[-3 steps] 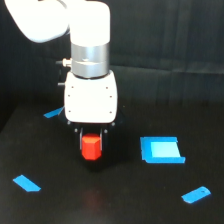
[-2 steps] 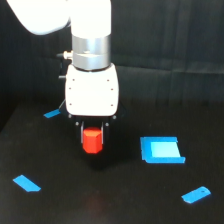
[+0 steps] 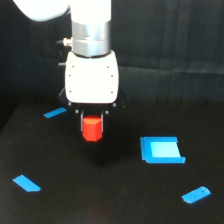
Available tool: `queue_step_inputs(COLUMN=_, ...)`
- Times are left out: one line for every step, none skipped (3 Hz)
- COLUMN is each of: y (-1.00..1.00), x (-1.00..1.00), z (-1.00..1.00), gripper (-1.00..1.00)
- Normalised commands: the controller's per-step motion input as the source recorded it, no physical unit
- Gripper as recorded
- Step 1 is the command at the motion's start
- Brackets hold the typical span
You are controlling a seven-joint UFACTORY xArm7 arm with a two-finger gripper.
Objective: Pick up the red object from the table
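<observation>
Hanging above the table [image 3: 115, 200], gripper [image 3: 93, 120] clamps red object [image 3: 92, 129]

The block [image 3: 92, 129] is a flat orange-red, a touch brighter on its top edge. It shows under the end effector [image 3: 93, 121], whose fingers are black. The housing above them is white with small dark screw dots, and the wrist section higher up is brushed silver grey. The table [image 3: 110, 195] is plain matte black. On it lie bright blue pieces: a square one [image 3: 161, 150] with a paler cyan centre, and three small strips [image 3: 55, 112] [image 3: 26, 183] [image 3: 196, 194] in the same blue. The cloth [image 3: 170, 40] behind is dark, nearly black, with faint creases.
</observation>
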Motion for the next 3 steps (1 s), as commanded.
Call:
queue_step_inputs(y=0.04, x=-0.08, z=0.87, gripper=-1.0)
queue_step_inputs(y=-0.11, x=-0.05, z=0.61, gripper=-1.0)
queue_step_inputs(y=0.06, x=0.07, z=0.19, gripper=-0.94)
